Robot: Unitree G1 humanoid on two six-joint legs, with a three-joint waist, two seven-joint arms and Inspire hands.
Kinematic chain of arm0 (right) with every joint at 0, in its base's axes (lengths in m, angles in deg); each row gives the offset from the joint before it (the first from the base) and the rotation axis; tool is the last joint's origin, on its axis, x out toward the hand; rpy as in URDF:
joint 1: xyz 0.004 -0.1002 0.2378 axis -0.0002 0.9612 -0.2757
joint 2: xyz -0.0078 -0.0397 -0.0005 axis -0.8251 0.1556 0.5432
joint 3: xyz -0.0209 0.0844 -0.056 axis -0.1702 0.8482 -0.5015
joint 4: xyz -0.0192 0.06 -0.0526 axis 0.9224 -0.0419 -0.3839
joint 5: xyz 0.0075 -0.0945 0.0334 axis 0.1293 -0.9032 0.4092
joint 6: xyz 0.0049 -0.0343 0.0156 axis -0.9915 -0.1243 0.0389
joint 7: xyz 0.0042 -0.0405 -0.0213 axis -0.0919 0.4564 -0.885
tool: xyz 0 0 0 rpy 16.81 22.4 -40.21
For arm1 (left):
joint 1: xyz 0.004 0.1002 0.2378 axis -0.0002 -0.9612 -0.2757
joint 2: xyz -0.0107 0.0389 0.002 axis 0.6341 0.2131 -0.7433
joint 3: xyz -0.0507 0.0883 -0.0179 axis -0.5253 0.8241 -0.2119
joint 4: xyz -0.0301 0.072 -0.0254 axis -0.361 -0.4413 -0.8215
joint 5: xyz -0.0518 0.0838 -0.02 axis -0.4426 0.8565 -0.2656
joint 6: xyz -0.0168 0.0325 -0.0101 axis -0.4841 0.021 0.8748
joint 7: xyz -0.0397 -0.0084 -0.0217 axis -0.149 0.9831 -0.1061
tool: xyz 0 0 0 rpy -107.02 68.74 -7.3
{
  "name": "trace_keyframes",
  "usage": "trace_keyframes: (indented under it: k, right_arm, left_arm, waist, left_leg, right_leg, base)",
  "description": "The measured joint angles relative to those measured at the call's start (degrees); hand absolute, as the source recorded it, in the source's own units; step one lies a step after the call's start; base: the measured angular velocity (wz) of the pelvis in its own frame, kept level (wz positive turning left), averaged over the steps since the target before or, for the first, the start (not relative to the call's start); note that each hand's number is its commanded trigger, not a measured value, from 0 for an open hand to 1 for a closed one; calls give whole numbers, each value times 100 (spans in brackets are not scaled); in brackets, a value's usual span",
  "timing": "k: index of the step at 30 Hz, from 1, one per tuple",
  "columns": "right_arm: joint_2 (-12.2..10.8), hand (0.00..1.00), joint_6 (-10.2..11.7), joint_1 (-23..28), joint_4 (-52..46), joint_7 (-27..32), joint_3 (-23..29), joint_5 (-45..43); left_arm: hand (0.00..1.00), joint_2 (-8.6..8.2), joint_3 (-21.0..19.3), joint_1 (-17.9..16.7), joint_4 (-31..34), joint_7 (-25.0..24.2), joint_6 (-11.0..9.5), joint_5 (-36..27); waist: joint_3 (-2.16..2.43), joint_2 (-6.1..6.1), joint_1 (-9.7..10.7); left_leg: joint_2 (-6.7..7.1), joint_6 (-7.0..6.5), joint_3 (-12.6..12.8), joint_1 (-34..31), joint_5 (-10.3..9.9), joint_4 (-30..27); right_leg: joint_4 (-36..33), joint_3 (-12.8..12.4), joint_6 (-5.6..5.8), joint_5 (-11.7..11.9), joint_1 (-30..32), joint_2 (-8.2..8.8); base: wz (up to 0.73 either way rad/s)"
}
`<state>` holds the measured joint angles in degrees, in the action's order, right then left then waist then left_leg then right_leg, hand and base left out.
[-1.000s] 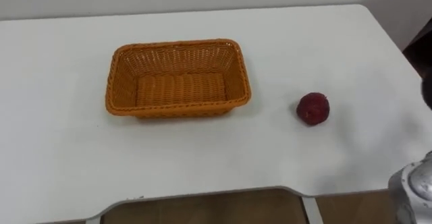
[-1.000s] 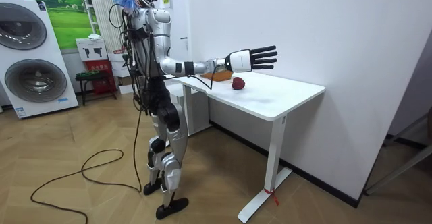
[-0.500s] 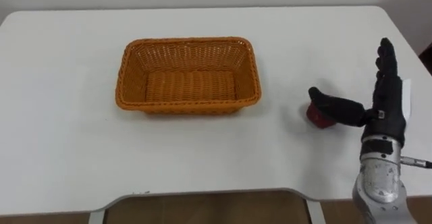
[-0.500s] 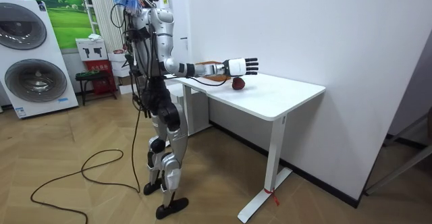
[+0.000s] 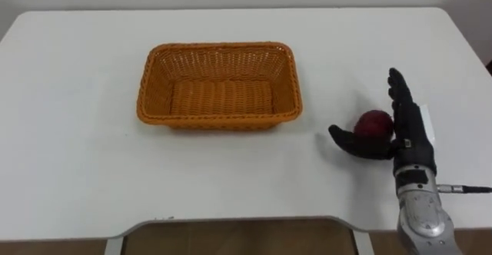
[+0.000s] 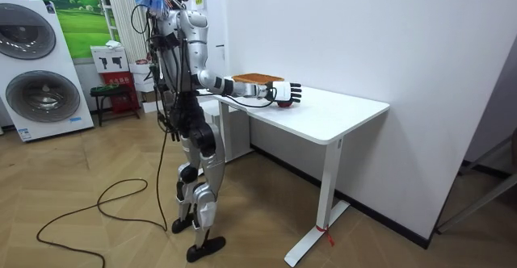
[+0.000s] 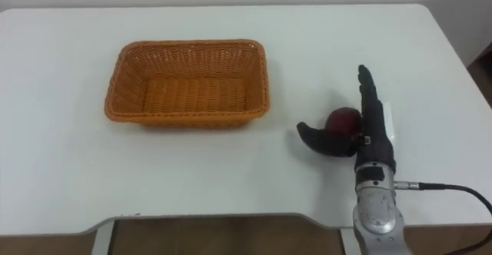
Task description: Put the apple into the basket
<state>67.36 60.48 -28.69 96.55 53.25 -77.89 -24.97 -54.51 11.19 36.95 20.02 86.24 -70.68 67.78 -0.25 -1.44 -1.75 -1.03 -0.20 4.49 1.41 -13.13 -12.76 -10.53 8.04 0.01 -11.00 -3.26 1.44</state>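
A dark red apple lies on the white table, to the right of an empty orange wicker basket. My right hand is open at the apple: its straight fingers run along the apple's right side and the thumb reaches under its near left side. In the room view the right hand lies low over the table by the apple, in front of the basket.
The table's front edge runs close below the hand, and its right edge is well beyond the apple. In the room view I stand at the table's long front side, with washing machines behind me.
My right arm came in from the lower right, dropped from high above the table and closed in on the apple; the open hand now cups it.
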Motion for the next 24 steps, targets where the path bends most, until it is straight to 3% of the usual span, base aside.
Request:
trace_keyframes:
  k: [3,4,5,6,7,11,14,17,24]
  right_arm:
    - [29,0,-3,28,208,-106,0,-3]
    - [29,13,10,36,322,-113,2,-4]
    - [36,18,90,38,425,-119,0,-4]
    - [36,53,125,39,472,-121,0,0]
    - [35,100,156,30,570,-130,0,1]
    - [34,100,435,-60,1077,-57,141,-22]
    - [33,100,481,-83,1231,-36,292,-24]
    - [26,100,692,-217,1586,-14,413,-95]
    - [-16,100,756,-257,1666,109,510,-126]
  left_arm:
    - [0,4,-1,-28,20,-26,13,84]
    - [0,4,-1,-32,29,-50,15,81]
    - [0,8,-1,-32,36,-76,20,71]
    - [0,11,-2,-33,38,-85,20,70]
    - [0,16,-1,-33,39,-95,20,62]
    - [0,24,2,-63,68,-85,19,64]
    - [0,28,4,-84,123,-75,8,64]
    - [0,27,1,-89,121,56,-15,64]
    - [0,24,0,-62,108,258,-79,70]
  waist:
    - [4,-10,-5]
    - [4,-10,13]
    - [10,-11,19]
    - [23,-14,17]
    - [58,-23,11]
    - [87,-66,46]
    - [81,-73,84]
    - [77,-68,127]
    - [70,-74,121]
  left_leg:
    - [1,0,0,6,0,-6]
    - [1,0,0,3,0,-9]
    - [0,0,-1,16,0,-9]
    - [0,0,-2,24,0,-8]
    - [0,0,-4,26,0,-8]
    - [10,-1,-78,34,0,-52]
    - [21,-3,-147,44,-1,-62]
    - [19,-2,-169,44,-2,-53]
    - [21,-2,-169,45,-1,-54]
  right_leg:
    - [-3,-4,0,0,-5,0]
    - [-2,-7,0,0,-19,0]
    - [1,-2,0,0,-48,-1]
    - [4,0,0,0,-61,-1]
    - [4,2,0,0,-67,-1]
    - [2,81,0,0,-134,11]
    - [3,139,0,0,-186,18]
    - [7,139,0,0,-196,8]
    - [12,145,0,0,-197,11]
  base:
    - [0]
    - [0]
    - [0]
    - [4]
    - [4]
    - [9]
    - [13]
    - [4]
    - [0]
